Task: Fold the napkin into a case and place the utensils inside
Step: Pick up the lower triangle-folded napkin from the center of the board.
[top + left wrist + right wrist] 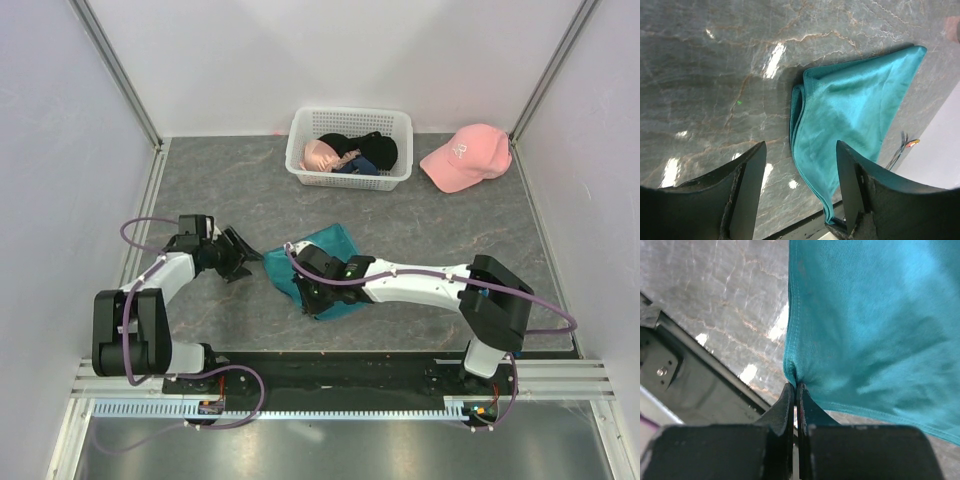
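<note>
Well, the soft teal-green cloth napkin lies folded in layers mid-table on the grey marbled tabletop, its stacked hems facing the left arm. The right gripper is clenched on the napkin's near hem, which puckers at the fingertips. The left gripper hangs with its jaws spread by the folded left edge. A white plastic lattice basket and a pink baseball cap sit well apart at the far side, with tabletop showing between them and the napkin.
</note>
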You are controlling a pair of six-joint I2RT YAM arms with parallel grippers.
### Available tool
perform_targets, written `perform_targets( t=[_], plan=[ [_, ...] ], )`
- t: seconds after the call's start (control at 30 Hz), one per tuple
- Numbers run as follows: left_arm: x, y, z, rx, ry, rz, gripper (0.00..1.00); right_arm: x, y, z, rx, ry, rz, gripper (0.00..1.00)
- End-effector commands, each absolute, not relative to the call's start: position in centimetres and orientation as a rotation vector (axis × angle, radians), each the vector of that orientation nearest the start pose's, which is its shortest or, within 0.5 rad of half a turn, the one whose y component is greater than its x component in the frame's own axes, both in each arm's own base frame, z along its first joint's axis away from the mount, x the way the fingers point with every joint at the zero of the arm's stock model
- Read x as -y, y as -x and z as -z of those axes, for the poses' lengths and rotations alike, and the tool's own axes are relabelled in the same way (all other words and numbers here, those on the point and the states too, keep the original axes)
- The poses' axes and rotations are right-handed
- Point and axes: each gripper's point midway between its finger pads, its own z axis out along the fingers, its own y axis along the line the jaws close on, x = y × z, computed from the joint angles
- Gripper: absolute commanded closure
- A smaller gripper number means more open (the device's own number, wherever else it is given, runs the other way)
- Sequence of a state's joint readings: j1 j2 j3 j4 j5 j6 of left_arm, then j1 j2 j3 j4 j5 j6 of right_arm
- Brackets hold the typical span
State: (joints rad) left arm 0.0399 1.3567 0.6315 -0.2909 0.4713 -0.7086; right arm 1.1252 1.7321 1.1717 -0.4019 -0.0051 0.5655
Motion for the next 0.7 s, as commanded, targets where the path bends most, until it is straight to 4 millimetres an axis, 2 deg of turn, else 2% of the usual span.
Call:
perform_targets(
  t=[0.0,0.07,0.1,0.17,0.2,0.37,0.4,0.5,0.67],
  plan=[
    [10.2,-29.2,-5.1,-2.496,0.792,0.930,0.35,-39.3,-15.3,-9.1,-2.539,0.680,-0.825,1.00],
    [10.2,-29.3,-4.8,-2.497,0.800,0.925,0.35,-38.9,-15.4,-9.1,-2.551,0.651,-0.856,1.00],
    [10.2,-29.5,-4.7,-2.493,0.797,0.925,0.35,-39.0,-15.5,-9.8,-2.531,0.636,-0.881,1.00],
    [10.2,-29.6,-4.2,-2.503,0.810,0.924,0.36,-38.4,-15.8,-9.9,-2.535,0.602,-0.905,1.00],
    [10.2,-29.8,-4.1,-2.504,0.811,0.917,0.36,-38.5,-16.0,-10.7,-2.510,0.585,-0.937,1.00],
    [10.5,-30.1,-3.5,-2.517,0.807,0.903,0.36,-37.7,-16.8,-11.8,-2.491,0.541,-0.988,1.00],
    [11.3,-29.9,-3.4,-2.537,0.774,0.911,0.36,-37.7,-16.9,-11.9,-2.491,0.537,-0.993,1.00],
    [11.8,-30.0,-2.9,-2.551,0.767,0.914,0.37,-37.6,-17.0,-11.9,-2.488,0.531,-1.005,1.00],
    [11.8,-30.3,-2.0,-2.573,0.779,0.886,0.41,-37.1,-17.6,-12.5,-2.471,0.503,-1.021,1.00]
  ],
)
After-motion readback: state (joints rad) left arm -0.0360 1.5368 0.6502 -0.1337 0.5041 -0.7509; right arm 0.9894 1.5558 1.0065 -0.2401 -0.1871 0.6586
